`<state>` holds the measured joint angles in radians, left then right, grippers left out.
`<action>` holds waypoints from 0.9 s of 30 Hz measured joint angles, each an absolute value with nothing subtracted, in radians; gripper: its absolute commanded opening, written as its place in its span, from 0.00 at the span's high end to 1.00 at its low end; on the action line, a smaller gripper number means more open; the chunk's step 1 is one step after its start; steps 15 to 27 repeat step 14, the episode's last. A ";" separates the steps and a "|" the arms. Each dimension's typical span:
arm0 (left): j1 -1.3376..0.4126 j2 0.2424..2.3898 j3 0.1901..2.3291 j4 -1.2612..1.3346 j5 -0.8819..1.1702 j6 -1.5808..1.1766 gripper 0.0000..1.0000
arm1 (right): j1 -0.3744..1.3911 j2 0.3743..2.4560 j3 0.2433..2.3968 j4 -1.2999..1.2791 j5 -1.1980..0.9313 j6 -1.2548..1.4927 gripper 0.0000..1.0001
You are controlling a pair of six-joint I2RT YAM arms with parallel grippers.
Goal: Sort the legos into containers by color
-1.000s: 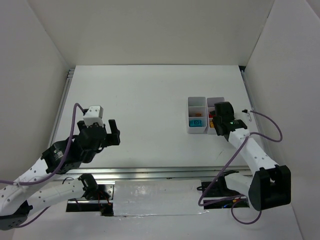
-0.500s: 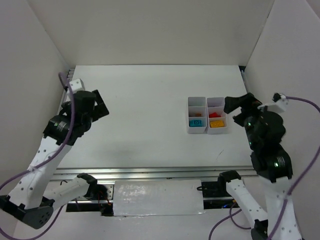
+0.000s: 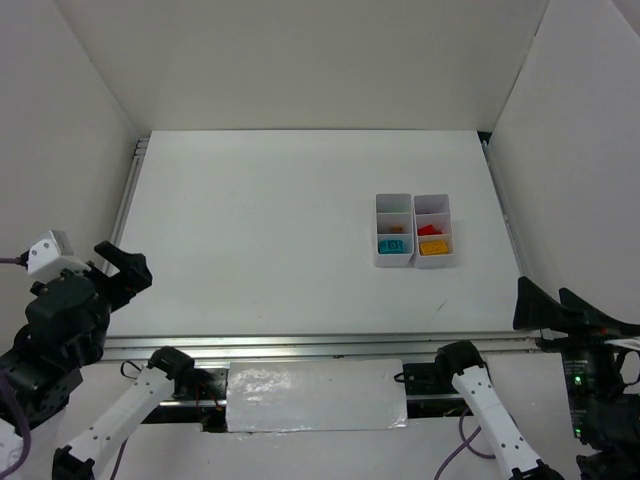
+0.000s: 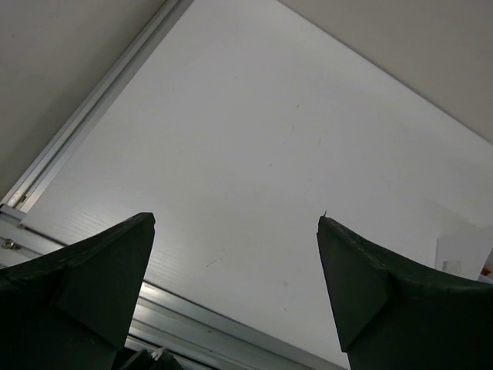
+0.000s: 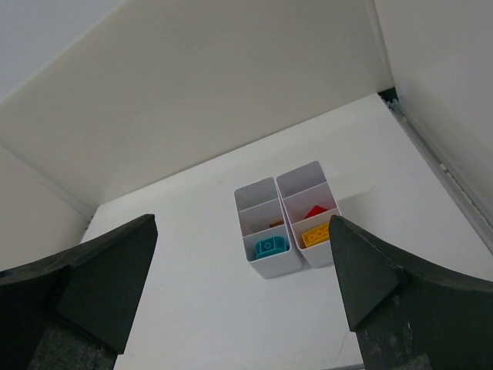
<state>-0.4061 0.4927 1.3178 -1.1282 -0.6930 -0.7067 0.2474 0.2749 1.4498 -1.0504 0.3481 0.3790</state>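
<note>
Well, from where I stand the small white plastic tray (image 3: 392, 263) with its six square compartments sits on the right half of the white table (image 3: 260, 220), and the bricks I can make out are all inside it. A teal rounded plastic brick (image 3: 391, 245) lies in the near compartment of the left column. A yellow studded brick (image 3: 433, 249) lies in the near compartment of the right column, with a red brick (image 3: 430, 230) in the middle one behind it. A sliver of an orange brick (image 3: 397, 228) shows in the left middle. The far pair is too small for me to read.

Each colour has its own cell, so I would judge the sorting done or nearly so. I spot no brick loose on the tabletop.

Both arms are held high at the near edge, well apart from the tray, which looks like a parked pose that leaves the work clear to see. The left gripper (image 3: 122, 263) has its black fingers spread wide with nothing between them. The right gripper (image 3: 552, 305) is likewise spread and empty, its camera looking across at the tray (image 5: 269, 266).
</note>
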 measured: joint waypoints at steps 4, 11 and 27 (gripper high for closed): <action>-0.406 0.496 1.300 -1.187 -0.703 -0.707 0.00 | 0.267 0.253 1.498 -1.082 0.387 0.375 0.00; -0.406 0.495 1.303 -1.205 -0.706 -0.706 0.01 | 0.271 0.245 1.489 -1.124 0.392 0.377 0.00; -0.406 0.495 1.301 -1.204 -0.705 -0.706 0.01 | 0.271 0.233 1.478 -1.129 0.392 0.377 0.00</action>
